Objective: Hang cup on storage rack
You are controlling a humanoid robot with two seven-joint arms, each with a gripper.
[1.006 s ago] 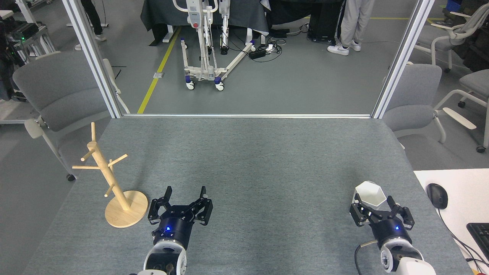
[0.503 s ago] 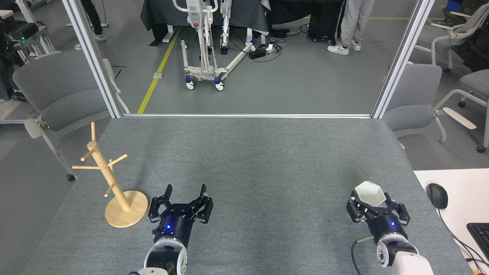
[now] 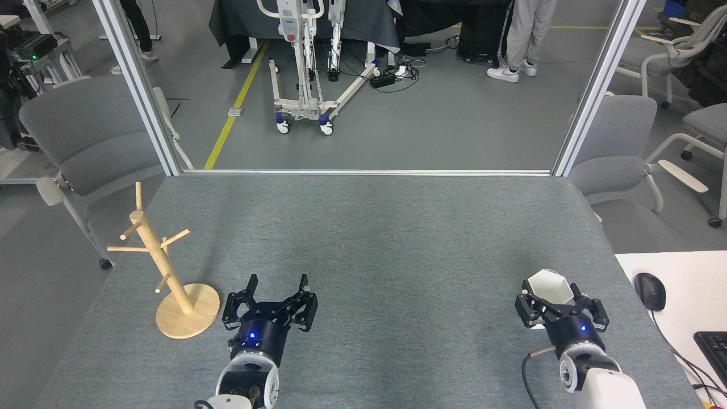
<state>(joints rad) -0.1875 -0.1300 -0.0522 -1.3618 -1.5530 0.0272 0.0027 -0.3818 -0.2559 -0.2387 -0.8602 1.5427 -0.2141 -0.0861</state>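
The white faceted cup (image 3: 548,286) stands upright on the grey table near the front right. My right gripper (image 3: 552,296) reaches it from the near side, with its black fingers (image 3: 526,302) open at the cup's two sides. The cup's lower part is hidden behind the gripper and its handle does not show. The wooden storage rack (image 3: 161,258) stands on its round base (image 3: 196,315) at the front left, its pegs bare. My left gripper (image 3: 278,280) is open and holds nothing, just right of the rack's base.
A white side table (image 3: 681,272) with a black mouse (image 3: 650,291) and a keyboard (image 3: 714,349) adjoins the right edge. Grey chairs (image 3: 85,136) flank the table. Metal frame posts (image 3: 590,91) rise at the far corners. A person's legs (image 3: 525,34) stand beyond.
My right gripper's fingers have stayed open around the cup and the wrist has shifted slightly left. The left arm has barely moved.
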